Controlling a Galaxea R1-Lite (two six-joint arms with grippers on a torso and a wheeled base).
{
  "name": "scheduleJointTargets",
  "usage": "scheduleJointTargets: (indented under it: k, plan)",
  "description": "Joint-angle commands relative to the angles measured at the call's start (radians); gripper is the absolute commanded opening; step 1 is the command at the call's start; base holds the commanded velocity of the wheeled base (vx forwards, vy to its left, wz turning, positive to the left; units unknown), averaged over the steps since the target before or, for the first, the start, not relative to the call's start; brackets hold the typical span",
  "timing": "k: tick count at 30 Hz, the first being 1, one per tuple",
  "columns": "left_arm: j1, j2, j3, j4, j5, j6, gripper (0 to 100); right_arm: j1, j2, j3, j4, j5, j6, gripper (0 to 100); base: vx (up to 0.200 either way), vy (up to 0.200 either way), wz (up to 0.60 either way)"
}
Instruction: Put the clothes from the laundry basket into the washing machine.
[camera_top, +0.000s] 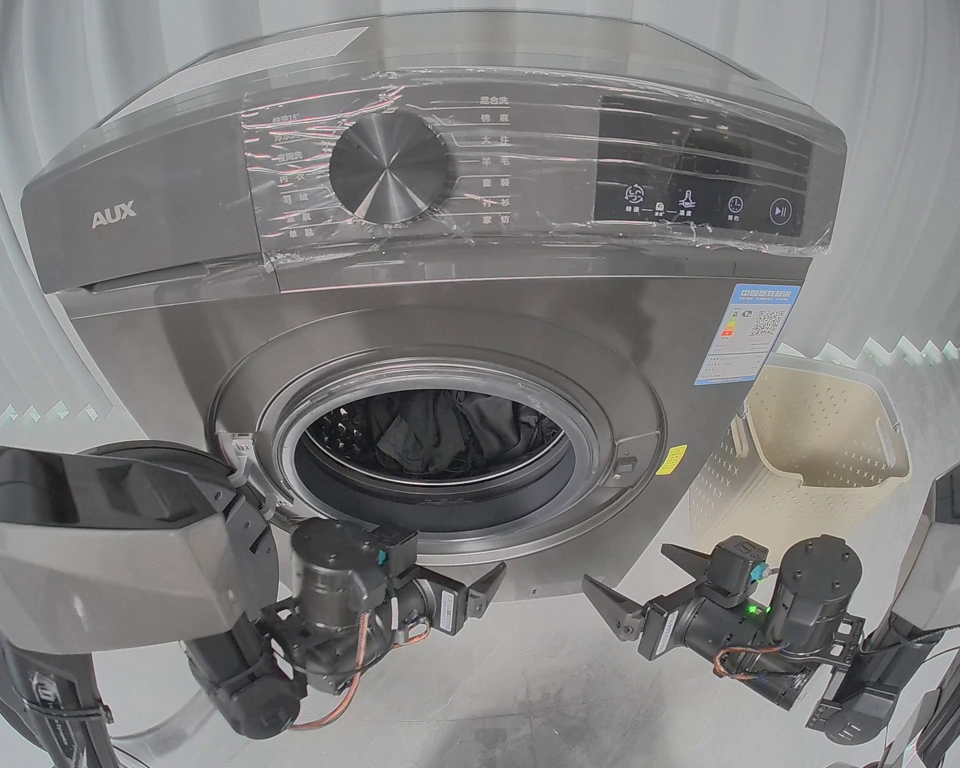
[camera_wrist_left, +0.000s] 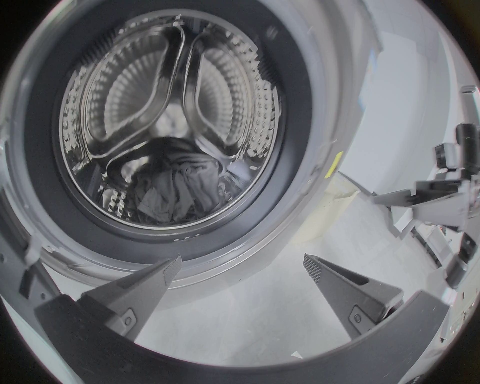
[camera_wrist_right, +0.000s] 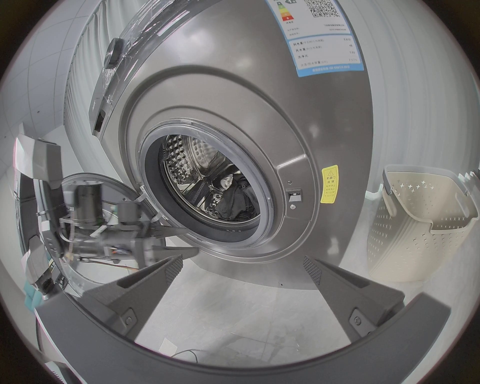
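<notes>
Both the left hand (camera_wrist_left: 241, 260) and the right hand (camera_wrist_right: 241, 261) hang spread and empty before the washing machine (camera_top: 480, 300), whose drum (camera_wrist_left: 170, 100) holds the dark clothes (camera_top: 440, 435), seemingly soft, light and limp, best pinched at a bunched fold.

The drum mouth (camera_top: 430, 502) of the washing machine (camera_top: 500, 320) gapes unblocked across its upper half; dark clothes (camera_top: 440, 435) heap at 6 o'clock inside (low, toward the back). The open door (camera_wrist_right: 115, 180) hangs at the mouth's 9 o'clock, crowding that side. Bare floor (camera_top: 540, 690) lies in front, and the laundry basket (camera_top: 820, 450) stands off at 3 o'clock.
</notes>
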Motion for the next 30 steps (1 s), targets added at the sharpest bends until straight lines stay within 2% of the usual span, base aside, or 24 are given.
scheduleJointTargets:
  k: [1, 5, 8, 9, 13, 17, 22, 29, 30]
  plan:
    - [-0.063, -0.195, 0.205, -0.161, 0.014, -0.007, 100, 0.005, -0.080, 0.053, 0.000, -0.024, -0.004, 100, 0.000, 0.000, 0.00]
    - [-0.049, -0.285, 0.277, -0.197, 0.036, -0.009, 100, 0.000, -0.120, 0.067, 0.000, -0.030, -0.004, 100, 0.000, 0.000, 0.00]
    - [-0.045, -0.310, 0.288, -0.197, 0.036, -0.010, 100, -0.004, -0.126, 0.075, 0.000, -0.030, -0.004, 100, 0.000, 0.000, 0.00]
    - [-0.022, -0.373, 0.314, -0.197, 0.036, -0.013, 100, -0.015, -0.146, 0.095, 0.000, -0.030, -0.006, 100, 0.000, 0.000, 0.00]
    - [0.001, -0.425, 0.346, -0.197, 0.037, -0.018, 100, -0.027, -0.180, 0.130, 0.000, -0.030, -0.009, 100, 0.000, 0.000, 0.00]
    - [0.026, -0.485, 0.388, -0.197, 0.062, -0.016, 100, -0.033, -0.251, 0.179, 0.000, -0.052, -0.015, 100, -0.200, 0.000, 0.00]
    - [0.057, -0.583, 0.435, -0.187, 0.066, -0.006, 100, -0.053, -0.332, 0.180, 0.015, -0.075, -0.021, 100, -0.200, 0.000, 0.00]
    - [0.064, -0.704, 0.501, -0.158, 0.068, 0.008, 100, -0.055, -0.419, 0.180, 0.038, -0.083, -0.032, 100, -0.200, 0.000, 0.00]
    - [0.106, -0.799, 0.506, -0.081, 0.066, 0.019, 100, -0.055, -0.491, 0.180, 0.112, -0.103, -0.034, 100, -0.200, 0.000, 0.00]
